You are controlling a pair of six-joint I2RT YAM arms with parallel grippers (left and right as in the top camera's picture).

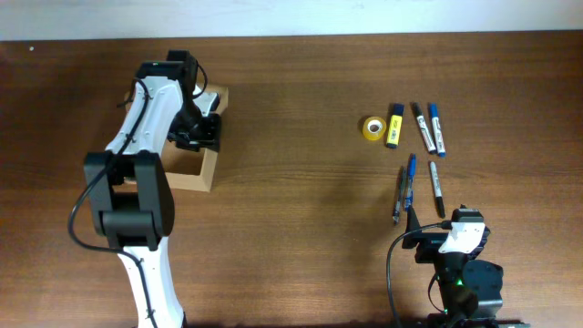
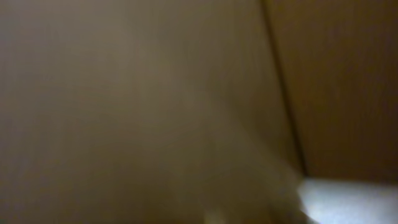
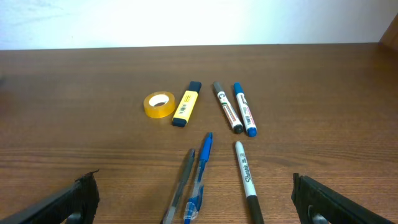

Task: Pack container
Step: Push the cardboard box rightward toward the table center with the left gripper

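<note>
The container (image 1: 206,169) is a tan cardboard box standing open at the table's far left. My left gripper (image 1: 202,128) reaches down into it; its jaws are hidden. The left wrist view shows blurred cardboard (image 2: 155,93) very close up. My right gripper (image 1: 444,224) is near the front right edge, wide open and empty (image 3: 199,202). Just ahead of it lie a grey pen (image 3: 180,186), a blue pen (image 3: 202,163) and a black Sharpie (image 3: 246,180). Beyond them are a yellow tape roll (image 3: 160,104), a yellow highlighter (image 3: 185,104), a grey marker (image 3: 227,107) and a blue marker (image 3: 244,109).
The wooden table (image 1: 301,182) is bare between the box and the pens. In the overhead view the tape roll (image 1: 373,128), highlighter (image 1: 394,126) and two markers (image 1: 429,128) form a row at the far right, with the pens (image 1: 405,187) nearer the front.
</note>
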